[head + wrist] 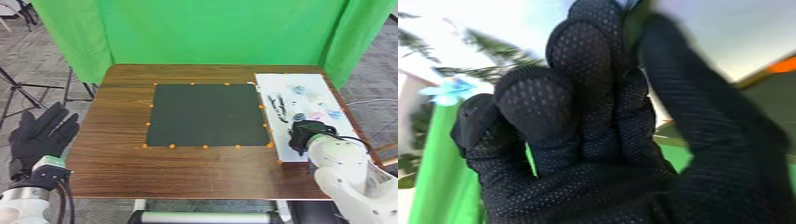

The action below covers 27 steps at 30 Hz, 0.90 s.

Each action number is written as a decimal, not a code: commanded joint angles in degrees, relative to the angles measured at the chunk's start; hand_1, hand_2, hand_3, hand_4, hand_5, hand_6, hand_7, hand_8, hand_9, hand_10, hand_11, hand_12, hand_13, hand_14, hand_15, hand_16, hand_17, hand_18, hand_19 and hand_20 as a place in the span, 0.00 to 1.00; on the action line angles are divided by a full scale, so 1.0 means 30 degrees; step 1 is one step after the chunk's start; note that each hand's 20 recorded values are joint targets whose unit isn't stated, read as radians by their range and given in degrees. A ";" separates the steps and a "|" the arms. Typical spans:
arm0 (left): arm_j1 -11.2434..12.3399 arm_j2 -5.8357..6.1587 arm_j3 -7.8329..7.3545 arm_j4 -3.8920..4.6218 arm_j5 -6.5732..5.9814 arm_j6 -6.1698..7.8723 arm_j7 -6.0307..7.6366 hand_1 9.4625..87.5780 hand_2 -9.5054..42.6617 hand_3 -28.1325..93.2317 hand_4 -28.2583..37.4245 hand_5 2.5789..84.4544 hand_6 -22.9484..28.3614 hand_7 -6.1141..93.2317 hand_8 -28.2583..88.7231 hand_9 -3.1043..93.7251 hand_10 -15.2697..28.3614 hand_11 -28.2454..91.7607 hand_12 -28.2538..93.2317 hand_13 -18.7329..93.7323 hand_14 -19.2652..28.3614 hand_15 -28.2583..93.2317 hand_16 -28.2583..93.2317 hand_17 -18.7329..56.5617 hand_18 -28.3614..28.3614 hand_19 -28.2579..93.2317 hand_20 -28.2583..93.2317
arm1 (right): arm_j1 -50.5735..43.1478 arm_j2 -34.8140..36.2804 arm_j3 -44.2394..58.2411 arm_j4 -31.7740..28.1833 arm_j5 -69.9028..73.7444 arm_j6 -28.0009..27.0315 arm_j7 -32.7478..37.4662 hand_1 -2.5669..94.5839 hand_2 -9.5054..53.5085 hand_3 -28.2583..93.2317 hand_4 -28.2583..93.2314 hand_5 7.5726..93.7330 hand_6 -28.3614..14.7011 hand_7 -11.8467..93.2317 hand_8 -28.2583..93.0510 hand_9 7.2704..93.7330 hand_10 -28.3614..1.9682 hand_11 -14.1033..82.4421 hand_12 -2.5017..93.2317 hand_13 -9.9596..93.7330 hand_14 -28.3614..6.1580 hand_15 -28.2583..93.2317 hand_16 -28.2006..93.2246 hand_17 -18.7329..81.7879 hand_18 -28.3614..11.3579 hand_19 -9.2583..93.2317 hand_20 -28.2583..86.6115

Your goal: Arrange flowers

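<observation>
Holds the right hand point(306, 131) low over the near half of a long white sheet point(275, 82), close to the right edge of the brown worktop point(107, 170). Pinches a blurred green strip point(636, 27) between thumb and fingers there, too unclear to call leaf or stem. Holds the left hand point(43, 131) open and apart, just beyond the left edge, with fingers straight and a little spread.

Bears loose flowers on the sheet: a blue bloom point(298, 89) towards the far right corner of the worktop, a pink one point(317, 116) farther down, a pale blue one point(335, 114) nearer the right edge, and a darker blue one point(299, 116) just beside the right hand. Has slim dark pieces point(278, 107) lying along the sheet's left edge.

Carries a dark square mat point(204, 115) mid-worktop, with orange markers point(172, 146) around its border.
</observation>
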 commanded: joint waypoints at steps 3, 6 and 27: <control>0.0277 -0.0105 0.0255 -0.0034 -0.0162 -0.0152 0.0144 0.24 0.53 0.78 0.00 0.45 0.60 0.20 0.16 0.36 0.66 0.47 0.30 0.38 0.72 0.59 0.14 0.17 0.72 0.52 0.31 | -0.2749 -0.0636 -0.1996 0.1561 -0.0216 -0.0185 -0.1708 0.52 0.00 0.84 0.03 0.82 0.65 0.51 0.39 0.88 0.58 0.60 0.51 0.86 0.54 0.78 0.53 0.67 0.16 1.00 0.66; 0.0298 -0.0121 0.0261 -0.0022 -0.0210 -0.0119 0.0128 0.24 0.53 0.78 0.00 0.45 0.60 0.20 0.16 0.36 0.66 0.47 0.31 0.38 0.72 0.59 0.14 0.17 0.72 0.52 0.31 | -0.3454 -0.0485 -0.1099 0.0918 -0.0568 0.1119 -0.2021 0.53 0.00 0.85 0.04 0.82 0.64 0.51 0.40 0.88 0.59 0.60 0.53 0.87 0.55 0.78 0.53 0.68 0.16 1.00 0.67; 0.0297 -0.0044 0.0147 0.0057 -0.0393 0.0089 0.0236 0.24 0.53 0.78 0.00 0.45 0.60 0.20 0.16 0.36 0.65 0.47 0.30 0.38 0.72 0.59 0.14 0.17 0.72 0.52 0.31 | -0.2047 -0.1931 0.1070 -0.3467 0.1563 1.0063 -0.2685 0.48 0.00 0.88 0.17 0.86 0.61 0.52 0.44 0.95 0.61 0.57 0.55 0.93 0.61 0.75 0.55 0.74 0.16 1.00 0.69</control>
